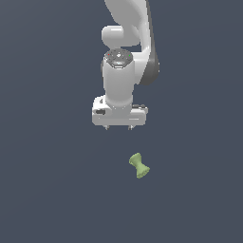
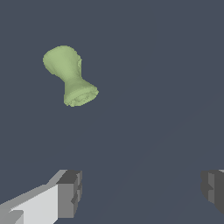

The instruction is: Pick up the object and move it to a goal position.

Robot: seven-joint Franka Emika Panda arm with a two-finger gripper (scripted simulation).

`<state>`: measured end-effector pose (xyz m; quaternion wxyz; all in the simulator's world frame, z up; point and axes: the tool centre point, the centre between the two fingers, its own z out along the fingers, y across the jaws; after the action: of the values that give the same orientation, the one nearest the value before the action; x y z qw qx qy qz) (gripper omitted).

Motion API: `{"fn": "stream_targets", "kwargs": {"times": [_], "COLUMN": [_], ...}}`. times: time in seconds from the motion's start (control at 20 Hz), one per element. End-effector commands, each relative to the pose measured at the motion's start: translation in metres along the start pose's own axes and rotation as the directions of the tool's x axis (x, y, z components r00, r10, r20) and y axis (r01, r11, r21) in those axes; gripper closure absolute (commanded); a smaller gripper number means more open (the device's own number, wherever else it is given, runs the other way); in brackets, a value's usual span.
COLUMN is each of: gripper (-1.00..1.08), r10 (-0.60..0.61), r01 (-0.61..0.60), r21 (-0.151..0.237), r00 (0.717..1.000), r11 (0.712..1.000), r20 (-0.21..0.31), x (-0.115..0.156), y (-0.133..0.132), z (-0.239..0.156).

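There's the object (image 1: 139,165), a little light-green spool with flared ends and a pinched waist, lying on its side on the flat dark floor (image 1: 47,199). In the exterior view its long axis runs from about eleven o'clock to five o'clock, and nothing else sits near it. No goal marker shows in either view, so where it must end up I can't say.

Out from there: the gripper (image 1: 118,127) hangs at roughly eleven o'clock from the spool in the exterior view, apart from it, holding nothing. The wrist view shows the two dark finger pads (image 2: 70,192) spread wide with bare floor between them, and the object (image 2: 70,76) lies off beyond the gap rather than inside it. The white arm (image 1: 124,71) rises straight up behind the hand.

So the step in hand looks like the approach, with the pick not yet begun. To do it well, I'd say centre the hand over the waist first, then turn the wrist so the fingers close across the narrow middle, not along the spool's length. Come down only once it sits squarely between the pads. Grab a flared end and the piece may well roll or squirt out; the waist gives the pads something to seat in.
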<state>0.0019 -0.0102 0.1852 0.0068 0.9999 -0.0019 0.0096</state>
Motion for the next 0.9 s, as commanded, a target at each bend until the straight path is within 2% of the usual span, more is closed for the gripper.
{"fn": "stream_targets", "kwargs": {"times": [0.0,0.45,0.85], "gripper": [-0.92,-0.92,-0.92], "r10": [0.0,-0.063,-0.08], "r01": [0.0,0.063,0.079], "r21": [0.0,0.007,0.006], "r00": [1.0,0.998,0.997], "r11": [1.0,0.998,0.997], "r20": [0.0,0.016,0.016], "x": [0.0,-0.001,0.005], "y": [0.0,-0.024,-0.026], "z": [0.0,0.004,0.006]}}
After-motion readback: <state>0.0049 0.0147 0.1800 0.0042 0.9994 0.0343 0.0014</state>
